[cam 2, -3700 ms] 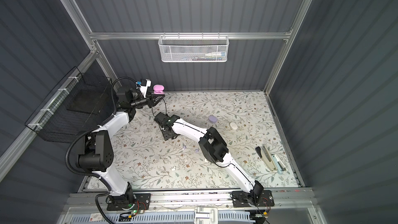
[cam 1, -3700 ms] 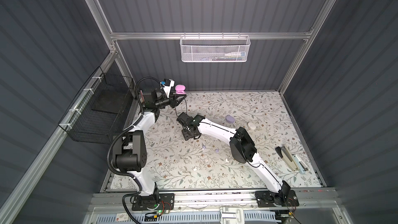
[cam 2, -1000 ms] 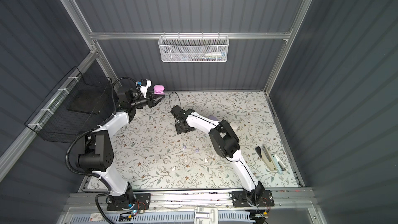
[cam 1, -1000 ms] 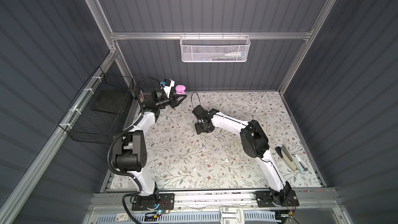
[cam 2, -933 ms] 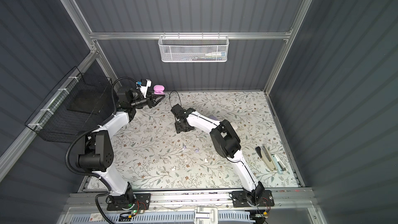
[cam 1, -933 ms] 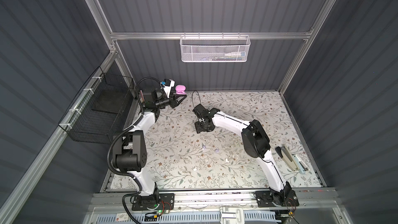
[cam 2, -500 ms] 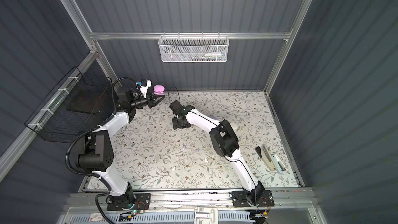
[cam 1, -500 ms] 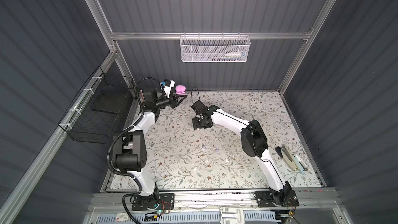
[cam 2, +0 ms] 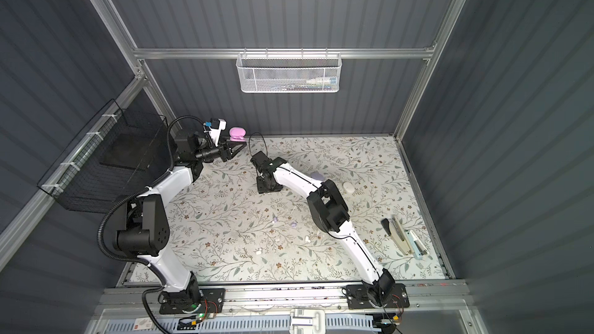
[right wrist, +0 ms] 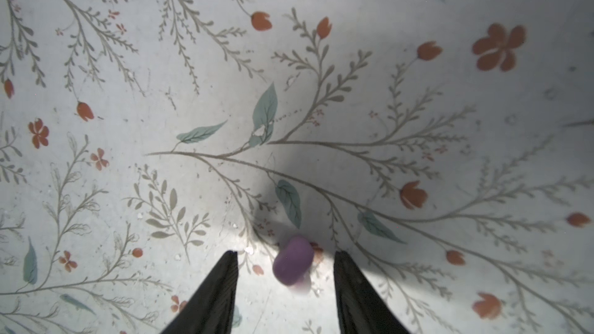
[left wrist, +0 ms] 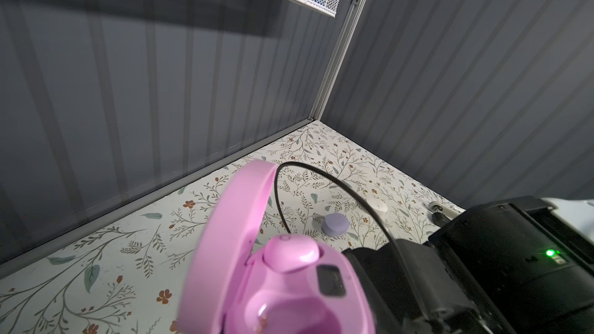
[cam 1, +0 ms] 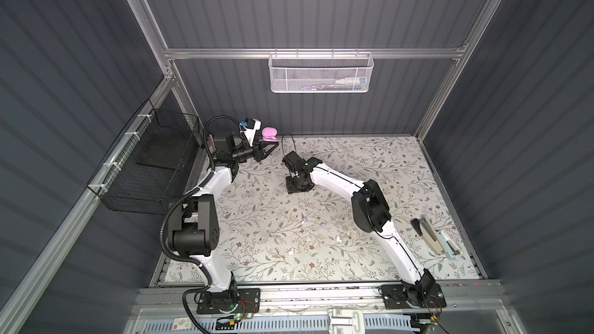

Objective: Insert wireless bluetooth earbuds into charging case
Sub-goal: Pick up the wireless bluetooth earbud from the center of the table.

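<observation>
My left gripper (cam 1: 269,146) is raised at the far left corner, shut on an open pink charging case (left wrist: 289,297) (cam 1: 269,134). The lid stands up and one pink earbud (left wrist: 291,252) sits in a well. My right gripper (right wrist: 286,253) (cam 1: 295,184) points down at the table, open, with a purple earbud (right wrist: 292,265) lying between its fingers (right wrist: 221,287), touching neither. Several more earbuds lie mid-table: two lavender earbuds (cam 1: 304,219) (cam 1: 324,224) and two white earbuds (cam 1: 338,239) (cam 1: 291,251).
A shut lavender case (cam 2: 316,175) and a white case (cam 2: 348,187) lie beside the right arm. A stapler (cam 1: 429,236) and a pale blue item (cam 1: 448,245) lie at the right edge. A black wire basket (cam 1: 151,162) hangs on the left wall, a white mesh basket (cam 1: 319,72) on the back wall.
Over the last second my right gripper shifted slightly left and now stands over the purple earbud. The left arm and the pink case have not moved.
</observation>
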